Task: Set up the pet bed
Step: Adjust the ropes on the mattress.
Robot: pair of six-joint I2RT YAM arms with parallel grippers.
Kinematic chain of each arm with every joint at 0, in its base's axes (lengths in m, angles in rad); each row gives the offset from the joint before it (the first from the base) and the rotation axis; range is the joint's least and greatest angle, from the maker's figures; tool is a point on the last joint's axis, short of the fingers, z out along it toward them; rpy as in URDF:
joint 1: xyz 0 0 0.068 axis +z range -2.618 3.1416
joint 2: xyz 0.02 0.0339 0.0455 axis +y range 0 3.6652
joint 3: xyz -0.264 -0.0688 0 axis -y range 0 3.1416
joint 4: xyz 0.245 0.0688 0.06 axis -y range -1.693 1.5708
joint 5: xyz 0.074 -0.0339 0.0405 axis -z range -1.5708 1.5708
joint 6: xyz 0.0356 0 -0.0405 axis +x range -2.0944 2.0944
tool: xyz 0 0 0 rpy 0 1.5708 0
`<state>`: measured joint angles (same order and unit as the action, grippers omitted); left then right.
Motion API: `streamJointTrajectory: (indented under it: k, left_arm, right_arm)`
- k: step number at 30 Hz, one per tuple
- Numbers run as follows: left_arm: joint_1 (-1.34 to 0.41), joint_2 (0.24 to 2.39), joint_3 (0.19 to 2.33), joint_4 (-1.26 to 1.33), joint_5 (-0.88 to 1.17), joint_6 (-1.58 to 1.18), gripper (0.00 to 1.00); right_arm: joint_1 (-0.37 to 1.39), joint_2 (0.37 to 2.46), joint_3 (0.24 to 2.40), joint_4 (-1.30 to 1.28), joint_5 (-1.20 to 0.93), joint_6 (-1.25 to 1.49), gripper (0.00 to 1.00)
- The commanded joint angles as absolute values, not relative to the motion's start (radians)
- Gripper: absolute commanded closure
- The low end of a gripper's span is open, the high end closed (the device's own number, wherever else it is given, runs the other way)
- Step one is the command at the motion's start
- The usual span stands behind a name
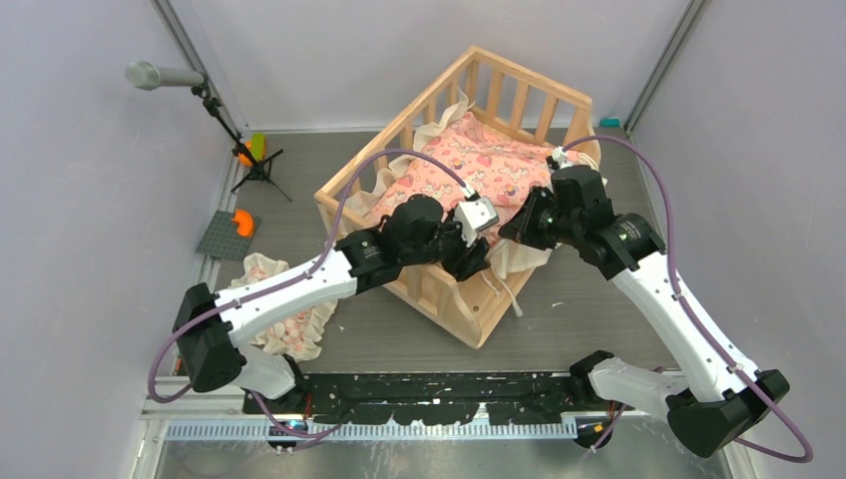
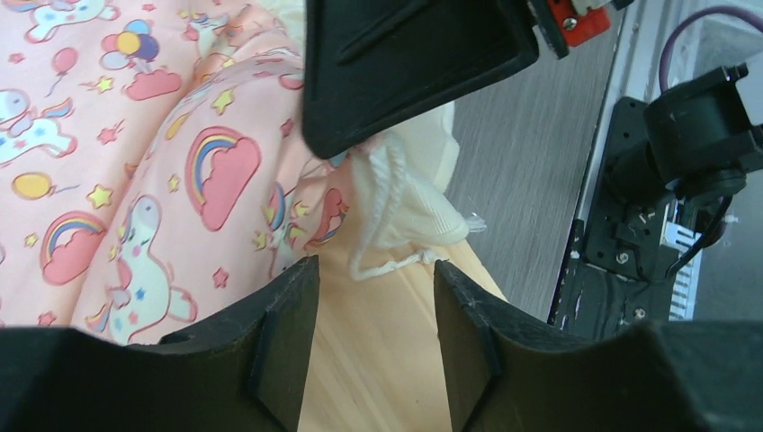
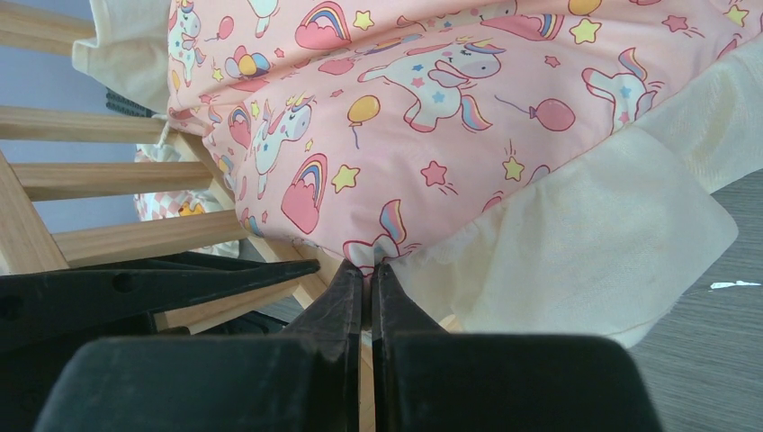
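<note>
The pet bed (image 1: 469, 317) is sitting slantwise in the middle of the tabletop (image 1: 579, 299), just in front of both arms, with the pink unicorn-print cushion (image 1: 469, 160) already lying inside its slatted rails; the cushion is not lying flat, though, because its near corner is riding up over the low front rail and its cream frill (image 3: 594, 243) is spilling outside the frame; both arms are therefore meeting at that one corner. The right gripper (image 3: 364, 270) is pressing its fingers together with hardly a gap, and it appears to be pinching the cushion's edge where the pink cloth joins the frill, probably so the corner can be lifted or drawn into place; the left gripper (image 2: 373, 270) is hovering over the wooden rail with its fingers partly apart and nothing between them, facing a loose tie string (image 2: 382, 216) that is dangling from the frill, likely to take or tuck that side next. A small frilled pillow (image 1: 299, 324) is lying on the tabletop under the left arm, so that part of the setting-up is not yet done.
</note>
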<state>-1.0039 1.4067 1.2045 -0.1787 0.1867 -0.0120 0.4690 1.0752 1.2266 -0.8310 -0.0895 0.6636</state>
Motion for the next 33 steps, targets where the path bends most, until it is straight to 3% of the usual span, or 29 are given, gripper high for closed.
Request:
streamJointTrajectory:
  k: [1, 20, 33]
  left_arm:
    - [-1.005, 1.455, 1.26, -0.221, 0.265, 0.076, 0.48]
    - [-0.985, 1.544, 1.28, -0.16, 0.305, 0.12, 0.55]
    - [-0.978, 1.528, 1.265, -0.164, 0.319, 0.116, 0.94]
  right_arm:
    - [0.463, 1.053, 1.253, -0.792, -0.083, 0.652, 0.99]
    - [0.463, 1.043, 1.256, -0.799, -0.104, 0.649, 0.99]
    - [0.462, 1.042, 1.252, -0.798, -0.103, 0.644, 0.99]
